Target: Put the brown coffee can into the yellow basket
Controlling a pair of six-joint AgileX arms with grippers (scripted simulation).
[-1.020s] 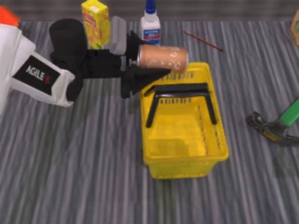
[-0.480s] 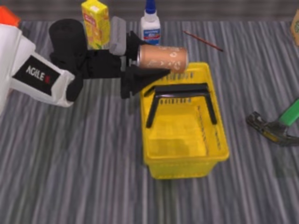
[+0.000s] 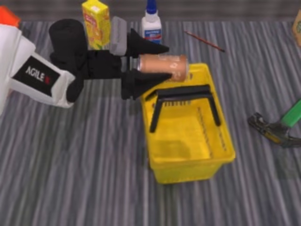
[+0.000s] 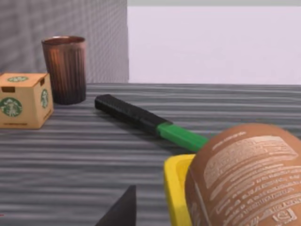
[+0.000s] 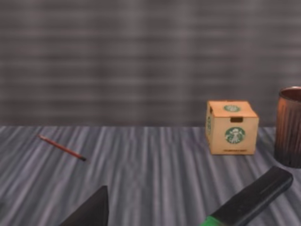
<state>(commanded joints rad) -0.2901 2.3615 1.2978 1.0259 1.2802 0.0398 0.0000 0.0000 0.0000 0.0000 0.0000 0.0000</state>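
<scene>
One brown coffee can above yellow basket

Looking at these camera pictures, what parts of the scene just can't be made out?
- Top view: the hammer runs off the right edge, so its handle end is cut off.
- Top view: the left gripper has its fingers spread either side of the brown coffee can over the yellow basket rim; contact cannot be judged.
- Left wrist view: the can fills the corner, hiding the basket's inside.
- Right gripper: outside the top view.
</scene>
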